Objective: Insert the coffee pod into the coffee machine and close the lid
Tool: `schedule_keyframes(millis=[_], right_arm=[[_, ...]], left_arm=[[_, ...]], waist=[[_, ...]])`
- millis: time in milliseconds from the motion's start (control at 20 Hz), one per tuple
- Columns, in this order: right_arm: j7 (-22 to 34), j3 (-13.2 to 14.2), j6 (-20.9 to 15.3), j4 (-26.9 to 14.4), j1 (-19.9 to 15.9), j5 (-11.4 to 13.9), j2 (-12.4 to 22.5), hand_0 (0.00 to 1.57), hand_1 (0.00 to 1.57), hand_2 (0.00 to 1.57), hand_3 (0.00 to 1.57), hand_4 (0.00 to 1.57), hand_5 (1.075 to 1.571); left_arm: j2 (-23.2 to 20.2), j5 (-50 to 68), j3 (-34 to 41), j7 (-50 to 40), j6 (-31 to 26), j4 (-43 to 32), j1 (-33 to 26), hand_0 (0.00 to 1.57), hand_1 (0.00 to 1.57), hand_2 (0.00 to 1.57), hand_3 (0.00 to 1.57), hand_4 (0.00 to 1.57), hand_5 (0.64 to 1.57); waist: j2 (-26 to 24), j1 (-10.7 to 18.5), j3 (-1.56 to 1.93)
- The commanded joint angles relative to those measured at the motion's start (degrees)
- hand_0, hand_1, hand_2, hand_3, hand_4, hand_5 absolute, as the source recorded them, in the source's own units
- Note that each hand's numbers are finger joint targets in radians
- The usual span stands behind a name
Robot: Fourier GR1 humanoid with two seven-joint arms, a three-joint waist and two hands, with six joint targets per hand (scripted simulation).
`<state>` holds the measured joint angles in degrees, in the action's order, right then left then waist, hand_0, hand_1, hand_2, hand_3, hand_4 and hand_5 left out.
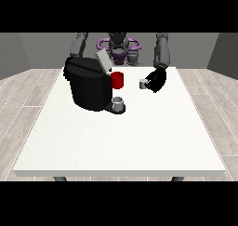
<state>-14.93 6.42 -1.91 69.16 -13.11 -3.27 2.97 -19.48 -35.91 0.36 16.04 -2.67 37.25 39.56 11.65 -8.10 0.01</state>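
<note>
Coffee machine (pixel 88 88) is the big black block sitting on the white table (pixel 121 141), w/ its lid (pixel 103 60) tipped up and open at the top. Red holder (pixel 117 80) sticks out on the machine's side facing the view's right, and a small grey cup (pixel 119 103) sits on the machine's base just below that. Coffee pod (pixel 143 84) is off to the machine's right, not in it, pinched by the hand at the view's right (pixel 155 80), fingers curled round it. Other hand is hidden behind the machine, can't see it.
</note>
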Motion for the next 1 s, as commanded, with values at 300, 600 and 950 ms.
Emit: schedule_keyframes(millis=[300, 600, 950], right_arm=[[-0.53, -1.12, 0.47, -3.77, -1.19, 1.39, 0.62, 0.00, 0.00, 0.00, 0.00, 0.23, 1.571], [-0.18, -0.56, 0.41, -5.36, 3.19, 0.83, 0.42, 0.00, 0.00, 0.00, 0.00, 0.25, 1.571], [-0.24, -0.52, 1.77, -4.44, 4.65, 0.43, 1.90, 0.00, 0.00, 0.00, 0.00, 0.23, 1.571]], left_arm=[[2.11, 1.65, 1.99, -3.11, -4.25, 1.25, 6.08, 1.42, 1.42, 1.41, 1.33, 0.57, 1.571], [3.80, 3.18, 0.77, -5.84, -11.65, 4.70, 5.14, 1.45, 1.45, 1.45, 1.39, 0.60, 1.571], [4.66, 2.26, 1.34, -7.53, -9.99, 7.84, 3.02, 1.50, 1.50, 1.47, 1.40, 0.63, 1.571]], waist=[[-3.19, -0.01, -0.01], [-11.31, 2.17, 0.00], [-10.33, 0.74, -0.02]])
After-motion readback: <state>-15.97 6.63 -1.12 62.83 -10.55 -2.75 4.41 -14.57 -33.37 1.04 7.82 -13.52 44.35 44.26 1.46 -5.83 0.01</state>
